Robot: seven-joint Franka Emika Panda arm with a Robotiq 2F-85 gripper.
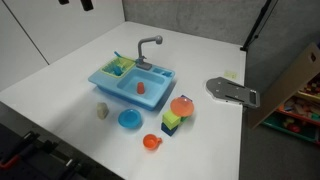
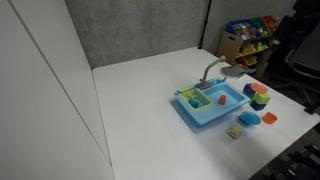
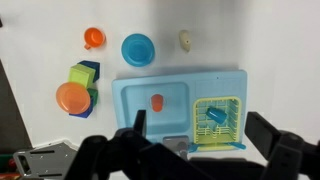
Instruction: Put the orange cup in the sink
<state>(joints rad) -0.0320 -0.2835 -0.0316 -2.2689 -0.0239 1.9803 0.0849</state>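
Observation:
The tiny orange cup lies inside the basin of the light blue toy sink. It shows there in an exterior view too. The sink has a grey faucet and a yellow-green rack holding a blue cup. The sink also shows in an exterior view. My gripper hangs high above the sink's faucet side, open and empty. Its dark fingers frame the rack in the wrist view.
Beside the sink are a blue plate, an orange-red mug, a salmon-red round piece on green and blue blocks, and a small beige piece. A grey metal plate lies by the table edge.

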